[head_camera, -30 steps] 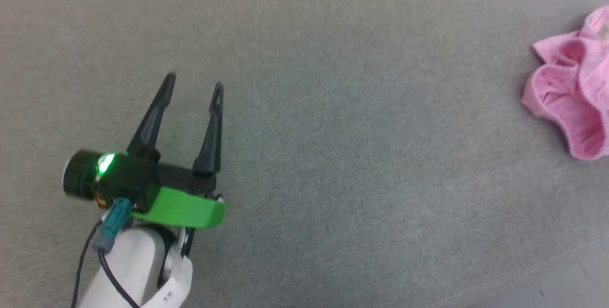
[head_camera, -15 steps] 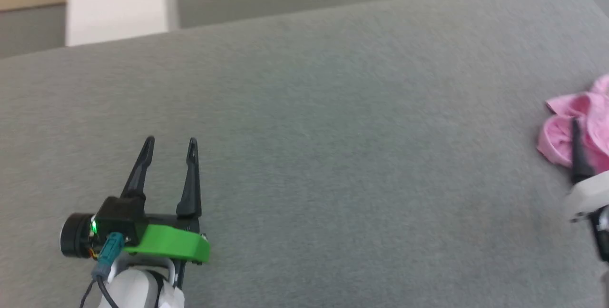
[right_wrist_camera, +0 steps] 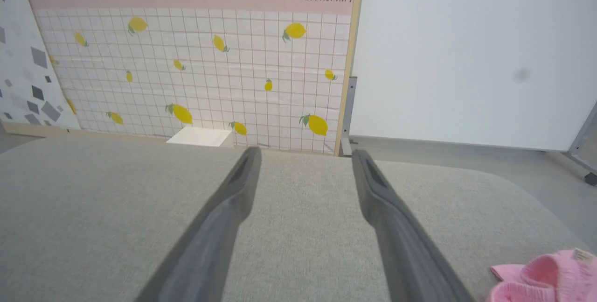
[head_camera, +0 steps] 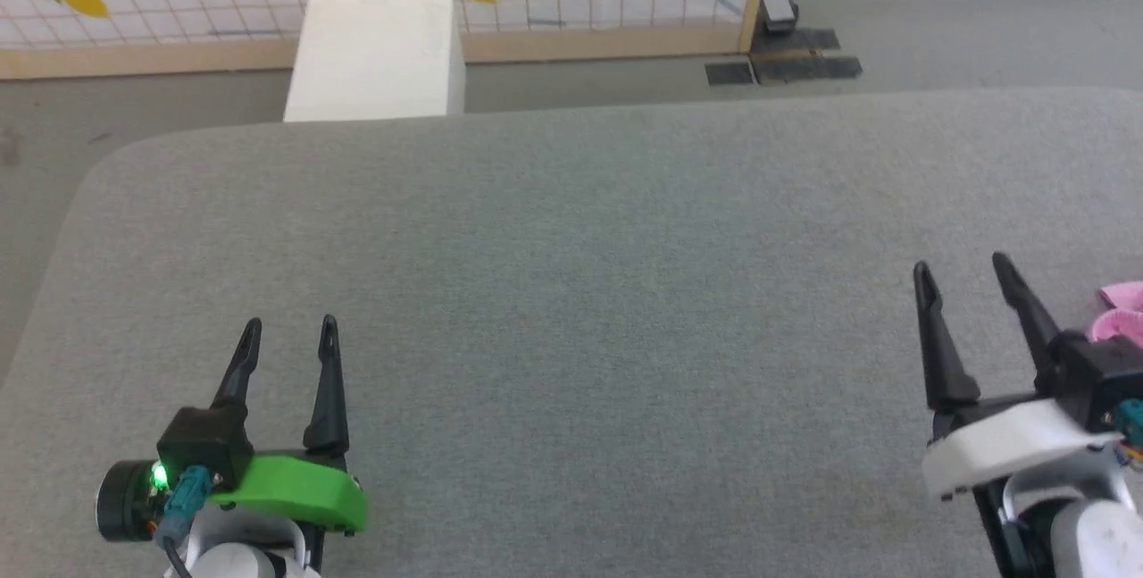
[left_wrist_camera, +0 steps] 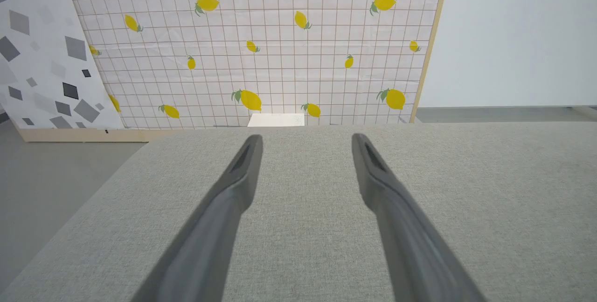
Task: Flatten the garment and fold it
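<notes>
The garment [head_camera: 1121, 314], a crumpled heap of thin pink fabric, lies just outside the right gripper [head_camera: 960, 265], level with its knuckle, on a grey cloth-covered table top. Its long axis cannot be read. The left gripper [head_camera: 290, 323] hovers well apart. Both have jaws spread and empty, and the right arm looks better placed to reach.

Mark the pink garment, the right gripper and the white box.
pink garment [right_wrist_camera: 548, 276], right wrist view, on its crumpled folds near the lower right corner.
right gripper [head_camera: 959, 265], head view, midway between its two open fingertips.
white box [head_camera: 375, 55], head view, on the middle of its visible white face.
</notes>
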{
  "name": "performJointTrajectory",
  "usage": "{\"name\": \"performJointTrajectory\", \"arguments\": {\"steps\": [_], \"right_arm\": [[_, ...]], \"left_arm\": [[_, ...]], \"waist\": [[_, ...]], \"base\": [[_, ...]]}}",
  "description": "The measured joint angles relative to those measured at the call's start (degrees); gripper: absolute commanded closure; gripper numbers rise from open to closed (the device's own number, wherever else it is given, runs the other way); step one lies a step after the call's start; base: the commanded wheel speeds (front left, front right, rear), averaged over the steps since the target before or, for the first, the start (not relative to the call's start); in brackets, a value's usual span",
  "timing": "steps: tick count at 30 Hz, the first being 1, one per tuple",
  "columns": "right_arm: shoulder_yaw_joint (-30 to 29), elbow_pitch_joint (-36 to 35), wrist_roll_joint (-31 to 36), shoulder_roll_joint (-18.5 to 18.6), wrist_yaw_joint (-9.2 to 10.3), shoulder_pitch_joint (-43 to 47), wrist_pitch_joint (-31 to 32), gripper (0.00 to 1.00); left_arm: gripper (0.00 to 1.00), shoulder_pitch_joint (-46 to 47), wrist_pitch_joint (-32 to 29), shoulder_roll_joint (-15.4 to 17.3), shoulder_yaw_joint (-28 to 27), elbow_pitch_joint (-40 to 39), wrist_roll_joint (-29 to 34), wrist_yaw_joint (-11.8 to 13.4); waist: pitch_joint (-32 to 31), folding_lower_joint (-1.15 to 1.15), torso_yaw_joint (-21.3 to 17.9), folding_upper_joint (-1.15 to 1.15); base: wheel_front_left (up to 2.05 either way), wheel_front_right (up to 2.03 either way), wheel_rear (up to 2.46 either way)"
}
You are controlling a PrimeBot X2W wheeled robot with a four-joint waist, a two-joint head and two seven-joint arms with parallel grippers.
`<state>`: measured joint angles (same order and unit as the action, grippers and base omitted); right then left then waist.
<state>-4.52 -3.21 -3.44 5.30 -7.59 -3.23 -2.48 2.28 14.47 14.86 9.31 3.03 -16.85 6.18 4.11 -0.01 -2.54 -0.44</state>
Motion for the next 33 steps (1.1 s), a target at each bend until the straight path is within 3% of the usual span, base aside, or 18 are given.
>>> {"name": "performJointTrajectory", "arguments": {"steps": [12,31,32,33], "right_arm": [[0.8,-7.7,-1.7,-2.0,0.00,12.7,3.5,0.00],[1.9,-8.8,-2.7,-2.2,0.00,13.3,4.6,0.00],[1.9,-8.8,-2.8,-2.2,0.00,13.3,4.6,1.00],[1.9,-8.8,-2.8,-2.2,0.00,13.3,4.6,1.00]], "left_arm": [[0.00,-2.2,0.2,-0.6,1.3,2.9,-0.7,-2.1],[0.00,-2.8,0.3,-1.1,2.5,3.8,-0.4,-2.6],[1.00,-2.8,0.3,-1.1,2.5,3.8,-0.4,-2.6],[1.00,-2.8,0.2,-1.1,2.5,3.8,-0.4,-2.6]], "waist": [[-3.6,0.00,1.5,0.00],[-2.8,0.00,1.4,0.00],[-2.8,0.00,1.4,0.00],[-2.8,0.00,1.4,0.00]], "base": [[0.00,0.00,0.00],[0.00,0.00,0.00],[0.00,0.00,0.00],[0.00,0.00,0.00]]}}
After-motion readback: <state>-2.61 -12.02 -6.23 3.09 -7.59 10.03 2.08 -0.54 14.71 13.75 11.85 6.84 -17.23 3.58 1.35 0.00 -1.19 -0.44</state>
